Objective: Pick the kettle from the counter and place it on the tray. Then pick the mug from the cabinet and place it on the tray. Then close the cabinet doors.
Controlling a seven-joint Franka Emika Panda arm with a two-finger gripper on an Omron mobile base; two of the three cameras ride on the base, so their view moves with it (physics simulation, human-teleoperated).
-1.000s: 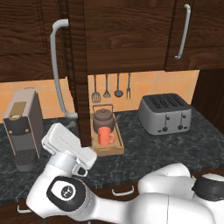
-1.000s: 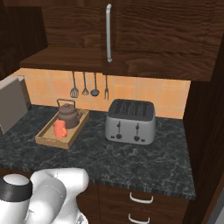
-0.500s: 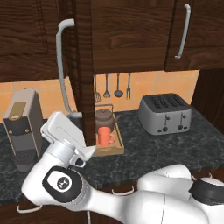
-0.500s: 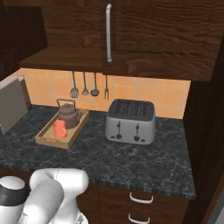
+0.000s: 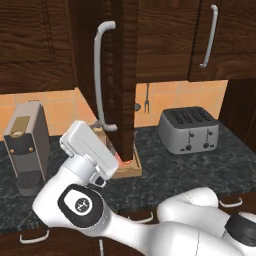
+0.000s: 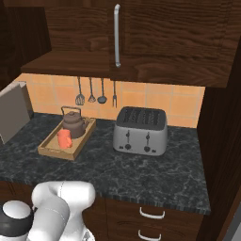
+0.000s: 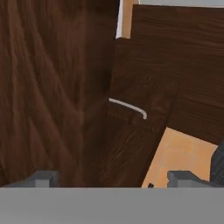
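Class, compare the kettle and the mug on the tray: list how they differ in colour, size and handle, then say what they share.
The kettle is dark brown-grey; the mug is orange-red. The kettle is larger and squat with a lid; the mug is a smaller, open cylinder. The kettle's thin handle arches over its top, while the mug's handle is a loop on its side. Both stand upright inside the wooden tray, close together.

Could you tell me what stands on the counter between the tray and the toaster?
Nothing: in the right base view, the counter is bare between the tray and the toaster.
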